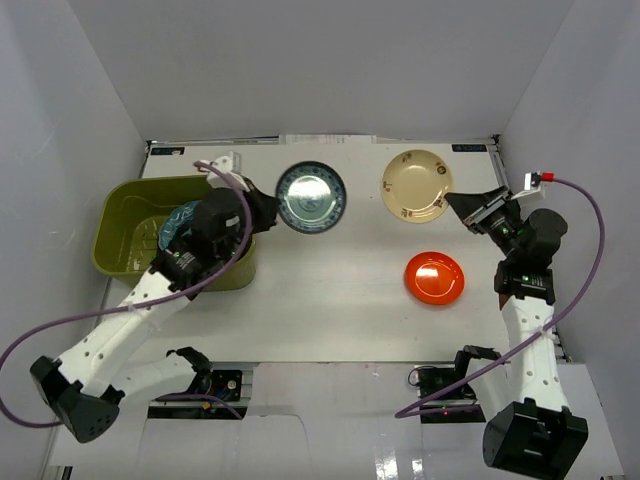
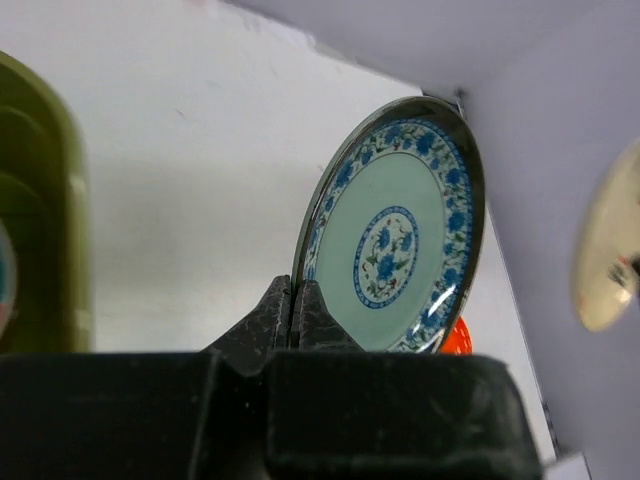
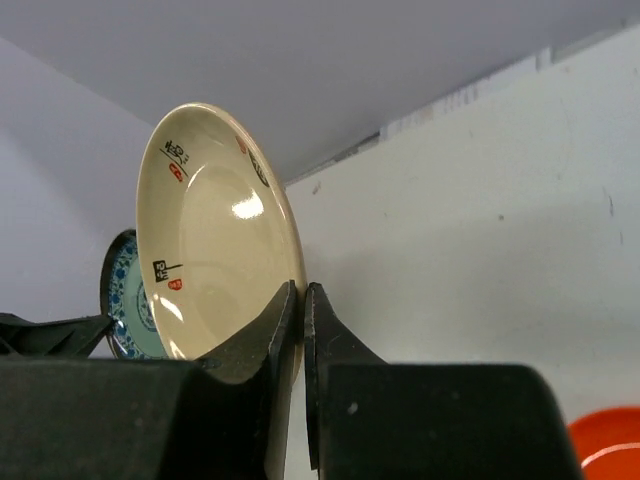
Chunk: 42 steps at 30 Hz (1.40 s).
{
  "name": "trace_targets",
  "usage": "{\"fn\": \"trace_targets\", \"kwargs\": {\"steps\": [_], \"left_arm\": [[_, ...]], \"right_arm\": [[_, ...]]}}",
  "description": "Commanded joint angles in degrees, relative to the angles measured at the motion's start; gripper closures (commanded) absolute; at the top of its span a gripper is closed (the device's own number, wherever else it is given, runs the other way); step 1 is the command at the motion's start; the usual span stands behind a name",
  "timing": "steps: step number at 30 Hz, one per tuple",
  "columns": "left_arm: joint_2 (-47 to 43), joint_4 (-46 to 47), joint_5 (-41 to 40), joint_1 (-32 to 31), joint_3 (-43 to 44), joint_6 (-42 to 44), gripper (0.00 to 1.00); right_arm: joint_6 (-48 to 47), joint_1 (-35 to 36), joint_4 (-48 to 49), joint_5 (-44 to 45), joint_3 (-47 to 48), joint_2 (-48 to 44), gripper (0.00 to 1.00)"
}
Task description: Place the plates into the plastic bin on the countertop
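Edges: the countertop (image 1: 340, 320) is closed in by white walls (image 1: 90, 100) on the left, far and right sides.
Open room: a bare white stretch is seen between the plastic bin (image 1: 118, 215) and the orange plate (image 1: 434, 277).
Bin: set at the countertop's left edge, against the left wall.
Left gripper (image 2: 295, 300): pressed onto the rim of the small blue-patterned plate (image 2: 395, 240), which is just right of the bin and outside it.
Right gripper (image 3: 302, 300): clamped on the rim of the small beige plate (image 3: 215, 230), toward the far right corner.
Orange plate: apart from both grippers, nearer than the beige plate.
Hidden: the bin's inside is mostly covered by the left arm, and only part of a teal plate (image 1: 178, 225) is made out. Both gripped plates are lifted off the countertop.
Materials: the bin is olive-green plastic with rounded corners. The plates are glossy and round: one with a blue floral band, one with red and black marks, one plain.
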Motion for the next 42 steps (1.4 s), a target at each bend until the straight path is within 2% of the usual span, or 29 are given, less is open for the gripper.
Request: {"fn": "trace_targets", "kwargs": {"steps": [1, 5, 8, 9, 11, 12, 13, 15, 20, 24, 25, 26, 29, 30, 32, 33, 35, 41, 42], "left_arm": [[-4.0, -8.0, -3.1, 6.6, 2.7, 2.0, 1.0], [-5.1, -10.3, -7.3, 13.7, 5.0, 5.1, 1.0], [-4.8, -9.6, -7.3, 20.7, 2.5, 6.3, 1.0], [-4.8, -9.4, -5.5, 25.6, 1.4, 5.9, 1.0], [-5.3, -7.1, -1.8, 31.4, -2.5, 4.6, 1.0], [-5.5, -6.1, 1.1, 37.5, -3.9, 3.6, 1.0], [-5.5, -4.5, 6.5, 40.0, -6.2, 1.5, 1.0], [-5.2, -3.2, 7.4, 45.2, -7.7, 0.2, 1.0], [-2.8, -1.1, 4.1, 51.6, -11.7, -2.2, 1.0], [-1.4, 0.3, 4.8, 54.3, -14.6, -2.3, 0.99], [-1.0, 0.4, 4.9, 54.8, -14.8, -2.0, 0.96], [-0.5, 0.6, 5.4, 55.3, -15.1, -1.4, 0.84], [-0.7, 1.5, 7.1, 55.5, -15.4, -0.8, 0.61], [-1.7, 2.2, 7.3, 55.4, -15.8, -0.8, 0.42], [-3.2, 2.8, 7.9, 55.5, -16.3, -1.0, 0.22], [-4.8, 3.2, 8.1, 55.5, -16.8, -1.0, 0.09], [-6.5, 3.6, 8.7, 55.5, -17.1, -1.0, 0.02], [-13.1, 3.4, 16.0, 55.5, -12.6, -2.1, 0.02], [-13.2, 2.9, 21.4, 55.4, -11.1, -1.2, 0.02]], "right_arm": [[1.8, -0.2, 3.0, -0.4, 7.3, 0.2, 0.92], [1.9, 1.8, 4.8, -0.7, 6.4, 0.4, 0.92], [-0.8, 7.0, 2.8, 2.2, 7.8, 1.2, 0.92], [-2.3, 11.7, 2.8, 4.7, 8.4, 1.6, 0.92], [-4.1, 17.7, 1.9, 7.7, 10.6, 3.3, 0.92], [-5.0, 23.2, 1.8, 10.4, 11.2, 5.0, 0.92], [-6.2, 25.6, 2.2, 11.7, 12.2, 5.9, 0.92], [-6.8, 31.5, 2.8, 14.6, 13.2, 8.8, 0.92], [-10.2, 43.8, 2.6, 21.8, 19.0, 16.0, 0.92], [-13.3, 50.9, 0.8, 24.4, 27.5, 26.5, 0.92], [-13.9, 52.2, 0.2, 24.7, 29.5, 28.7, 0.92], [-14.8, 54.4, -0.3, 25.4, 31.6, 33.0, 0.92], [-15.1, 57.7, -2.4, 26.3, 38.8, 38.8, 0.92], [-15.1, 58.2, -2.6, 26.6, 41.7, 42.2, 0.92], [-14.9, 59.4, -3.1, 27.9, 44.1, 46.6, 0.92], [-14.9, 59.7, -3.5, 28.2, 45.5, 48.0, 0.92], [-15.0, 60.3, -5.2, 29.0, 49.8, 52.3, 0.92], [-15.5, 62.4, -9.5, 32.1, 61.6, 63.8, 0.92], [-15.7, 62.8, -10.2, 32.7, 63.4, 65.4, 0.92]]}}
